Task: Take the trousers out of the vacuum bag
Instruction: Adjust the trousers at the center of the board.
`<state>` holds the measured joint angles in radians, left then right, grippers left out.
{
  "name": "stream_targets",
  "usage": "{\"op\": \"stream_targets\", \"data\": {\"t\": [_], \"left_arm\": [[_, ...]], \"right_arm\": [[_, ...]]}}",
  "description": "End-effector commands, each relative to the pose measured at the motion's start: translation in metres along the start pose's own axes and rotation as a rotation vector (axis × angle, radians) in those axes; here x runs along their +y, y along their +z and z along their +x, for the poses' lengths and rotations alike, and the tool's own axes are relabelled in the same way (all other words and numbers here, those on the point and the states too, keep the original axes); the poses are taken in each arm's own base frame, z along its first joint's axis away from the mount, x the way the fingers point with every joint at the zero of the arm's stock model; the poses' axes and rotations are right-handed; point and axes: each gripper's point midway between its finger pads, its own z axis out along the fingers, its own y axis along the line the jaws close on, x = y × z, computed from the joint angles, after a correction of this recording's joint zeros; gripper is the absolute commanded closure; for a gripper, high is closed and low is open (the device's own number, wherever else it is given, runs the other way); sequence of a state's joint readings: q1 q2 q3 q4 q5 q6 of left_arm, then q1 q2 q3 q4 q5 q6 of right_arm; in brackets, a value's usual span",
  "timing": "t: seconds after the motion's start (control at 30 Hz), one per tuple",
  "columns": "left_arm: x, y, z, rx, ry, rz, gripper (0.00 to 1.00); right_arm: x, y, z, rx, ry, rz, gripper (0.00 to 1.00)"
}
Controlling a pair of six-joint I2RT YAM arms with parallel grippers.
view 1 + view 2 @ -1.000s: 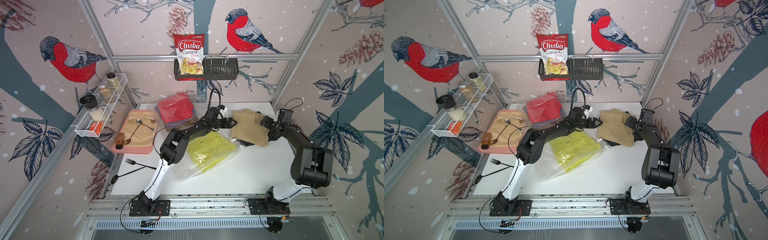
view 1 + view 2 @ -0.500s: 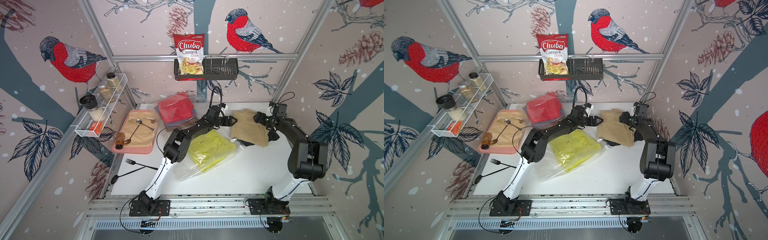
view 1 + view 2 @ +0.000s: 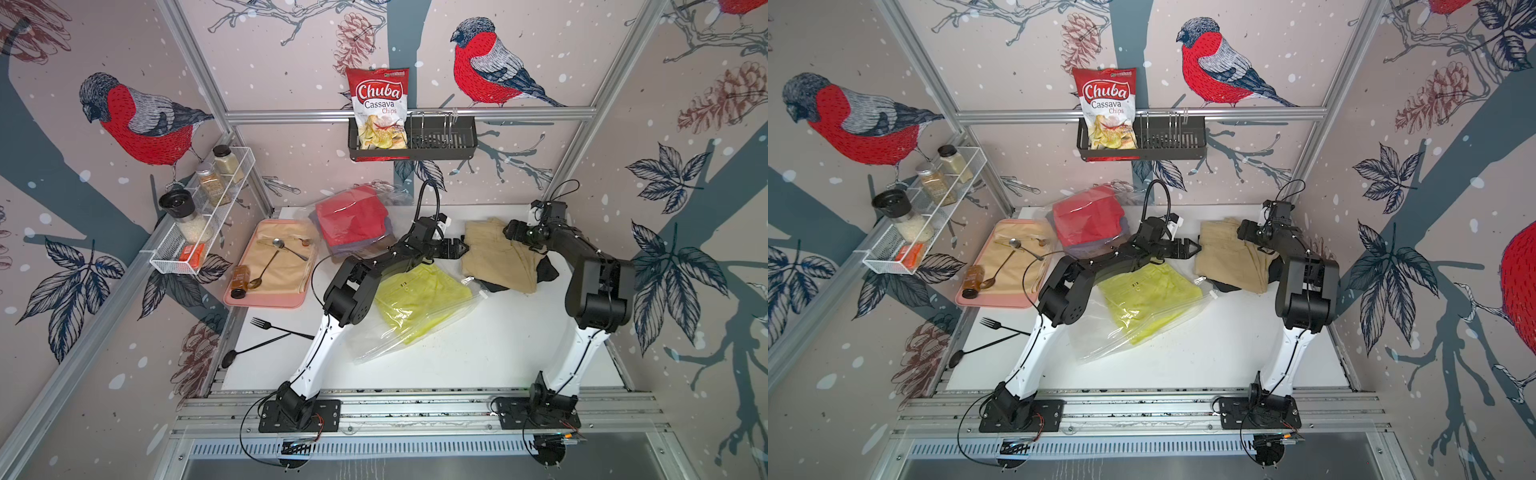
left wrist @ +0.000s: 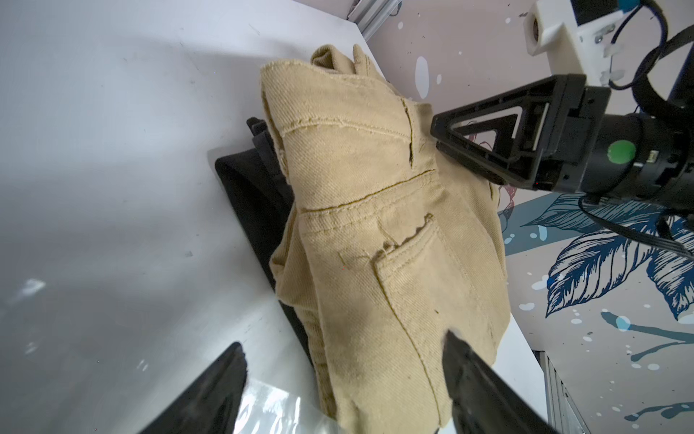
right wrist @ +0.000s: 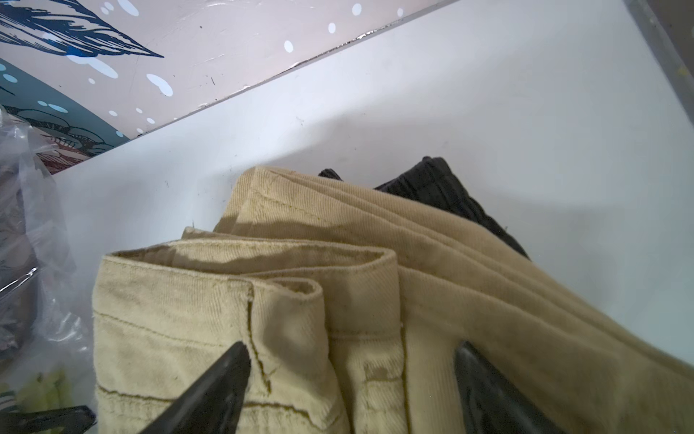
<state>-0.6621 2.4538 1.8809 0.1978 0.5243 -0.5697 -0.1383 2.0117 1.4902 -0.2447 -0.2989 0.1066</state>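
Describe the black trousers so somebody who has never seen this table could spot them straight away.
On the white table, look to the far right corner, where the tan trousers lie rumpled. The black trousers sit underneath them, only dark edges poking out at the near and right sides. They are the only black cloth; the yellow trousers and red trousers lie further left.

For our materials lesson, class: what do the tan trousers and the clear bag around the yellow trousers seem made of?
The tan trousers: probably cotton twill, matte; diagonal weave ribs, stitched seams and a frayed pocket edge show. The vacuum bag: thin clear plastic film, glossy; it crinkles and glints, and the yellow trousers show through.
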Motion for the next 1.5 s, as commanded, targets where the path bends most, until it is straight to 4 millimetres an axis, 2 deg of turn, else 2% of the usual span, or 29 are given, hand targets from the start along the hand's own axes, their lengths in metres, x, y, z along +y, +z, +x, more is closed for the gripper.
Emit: {"op": "stream_targets", "data": {"t": [0.0, 0.17, 0.4, 0.53, 0.73, 0.83, 0.93, 1.13, 1.23, 1.33, 1.47], "left_arm": [[-0.011, -0.003, -0.008, -0.021, 0.019, 0.043, 0.16], [-0.008, -0.002, -0.002, -0.012, 0.007, 0.046, 0.16], [-0.005, -0.001, 0.003, -0.005, -0.003, 0.049, 0.17], [-0.004, 0.0, 0.004, -0.004, -0.009, 0.053, 0.17], [-0.006, -0.001, 0.002, -0.007, -0.012, 0.063, 0.17], [-0.009, -0.003, -0.001, -0.011, -0.006, 0.064, 0.17], [-0.011, -0.006, -0.004, -0.016, 0.002, 0.061, 0.17], [-0.013, -0.008, -0.004, -0.013, 0.005, 0.063, 0.17], [-0.014, -0.009, -0.005, -0.017, 0.005, 0.067, 0.17], [-0.017, -0.009, -0.006, -0.02, 0.004, 0.078, 0.17], [-0.018, -0.009, -0.006, -0.02, -0.002, 0.084, 0.17]], "right_arm": [[0.0, 0.006, -0.002, -0.002, -0.022, -0.023, 0.16], [0.008, 0.013, -0.004, -0.001, -0.05, -0.038, 0.2], [0.011, 0.019, -0.007, -0.004, -0.076, -0.031, 0.34], [0.012, 0.025, -0.005, 0.008, -0.08, -0.028, 0.36], [0.017, 0.026, -0.005, 0.009, -0.088, -0.03, 0.68], [0.02, 0.018, -0.01, -0.01, -0.088, -0.031, 0.84], [0.027, 0.0, -0.022, -0.063, -0.088, -0.044, 0.98], [0.029, -0.045, -0.041, -0.165, -0.048, -0.051, 1.0], [0.018, -0.066, -0.046, -0.218, -0.001, -0.037, 1.0], [-0.011, -0.081, -0.048, -0.26, 0.085, 0.008, 1.0], [-0.047, -0.083, -0.042, -0.276, 0.197, 0.029, 1.0]]}}
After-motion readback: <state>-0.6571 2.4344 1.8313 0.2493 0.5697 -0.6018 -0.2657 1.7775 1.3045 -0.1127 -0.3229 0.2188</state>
